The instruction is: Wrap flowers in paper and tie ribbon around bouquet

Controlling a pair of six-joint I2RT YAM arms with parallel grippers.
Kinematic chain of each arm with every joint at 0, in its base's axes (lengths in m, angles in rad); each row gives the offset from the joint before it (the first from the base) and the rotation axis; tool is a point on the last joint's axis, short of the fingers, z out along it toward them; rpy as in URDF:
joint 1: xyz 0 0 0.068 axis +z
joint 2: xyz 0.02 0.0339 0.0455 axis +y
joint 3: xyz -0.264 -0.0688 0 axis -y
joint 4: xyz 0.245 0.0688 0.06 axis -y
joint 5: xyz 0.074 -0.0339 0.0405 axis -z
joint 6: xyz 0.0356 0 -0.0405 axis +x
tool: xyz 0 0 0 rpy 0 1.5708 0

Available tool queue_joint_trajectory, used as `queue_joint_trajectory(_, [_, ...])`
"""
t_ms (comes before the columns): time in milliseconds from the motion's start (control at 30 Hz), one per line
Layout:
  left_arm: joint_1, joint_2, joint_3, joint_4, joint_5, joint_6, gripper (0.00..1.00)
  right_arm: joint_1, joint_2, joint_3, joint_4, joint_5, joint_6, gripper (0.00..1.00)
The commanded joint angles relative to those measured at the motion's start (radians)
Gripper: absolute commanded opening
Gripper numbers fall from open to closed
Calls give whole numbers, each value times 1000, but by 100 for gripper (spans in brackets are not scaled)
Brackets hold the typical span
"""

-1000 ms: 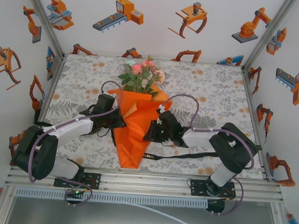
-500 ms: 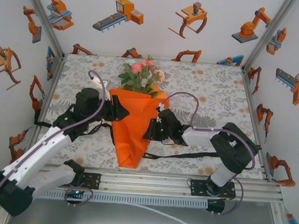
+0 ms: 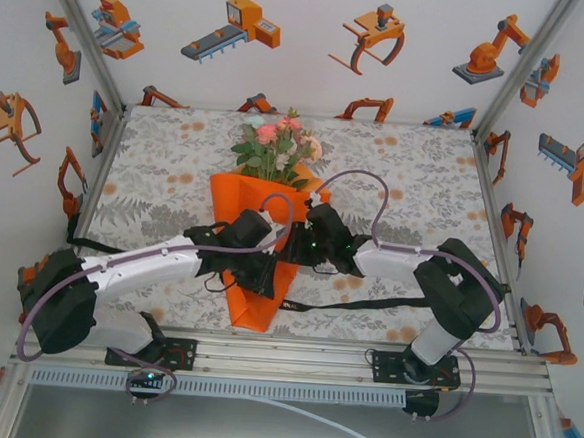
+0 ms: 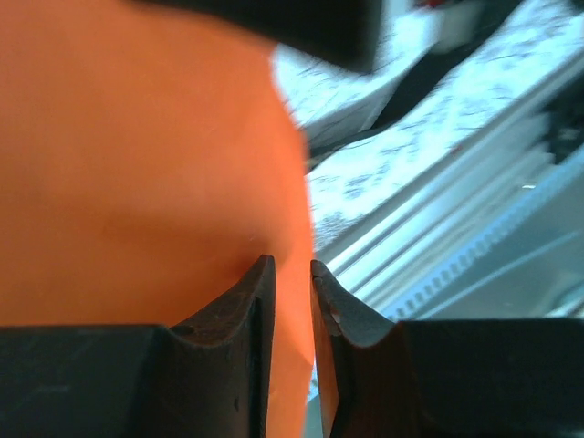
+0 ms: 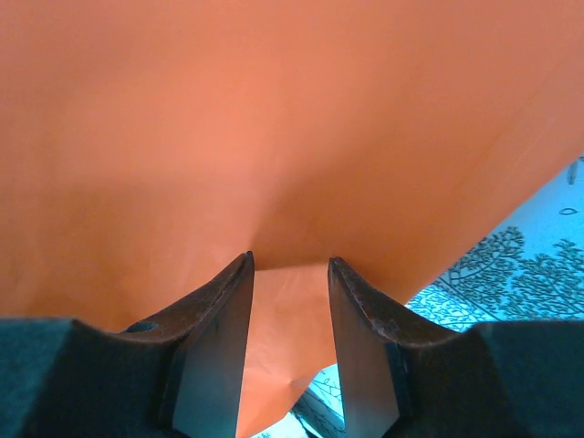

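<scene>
The bouquet [image 3: 265, 202] lies in the middle of the table as an orange paper cone, its narrow end toward me. The flowers [image 3: 275, 143] show pink and peach above its wide far end. My left gripper [image 3: 261, 275] reaches across the lower cone from the left. In the left wrist view its jaws [image 4: 290, 278] stand narrow, closing on an edge of the paper [image 4: 137, 164]. My right gripper [image 3: 293, 242] meets the cone's right side. Its jaws [image 5: 290, 274] are open, astride a flap of paper [image 5: 283, 328]. The black ribbon [image 3: 366, 304] trails right from under the cone.
The floral tablecloth [image 3: 425, 178] has room on both sides of the cone. A metal rail [image 3: 293, 354] runs along the near edge, close to the cone's tip. White printed walls [image 3: 538, 146] close in the table at left, right and back.
My left arm lifted, then swung in over the lower cone and began closing on the paper's edge. The right gripper shifted slightly up the cone and widened.
</scene>
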Motion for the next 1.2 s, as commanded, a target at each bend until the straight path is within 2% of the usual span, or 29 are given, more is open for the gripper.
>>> queue_joint_trajectory(0, [-1, -34, -50, -93, -155, -12, 26, -23, 17, 28, -34, 63, -30, 41])
queue_joint_trajectory(133, [-2, -27, -140, -72, -257, -39, 24, -86, 51, 25, -15, 63, -31, 43])
queue_joint_trajectory(300, [-2, -18, -237, -2, -329, -126, 24, -148, 70, 39, 1, 31, -60, 45])
queue_joint_trajectory(600, [-2, -62, -317, 45, -366, -176, 23, -242, 178, 141, 9, 9, -90, 48])
queue_joint_trajectory(667, [-2, -71, -330, 71, -350, -177, 23, -272, 185, 163, 7, 27, -101, 49])
queue_joint_trajectory(767, [-3, -89, -332, 119, -313, -172, 23, -288, 159, 223, -60, -17, -122, 49])
queue_joint_trajectory(900, [-3, -107, -324, 159, -301, -172, 23, -214, -8, 167, -87, -76, -92, 49])
queue_joint_trajectory(1000, [-3, -111, -330, 159, -328, -177, 23, -63, -121, 50, -72, -48, -56, 49])
queue_joint_trajectory(1167, [-3, -110, -332, 125, -367, -170, 23, 168, -108, -94, 45, -42, 74, 43])
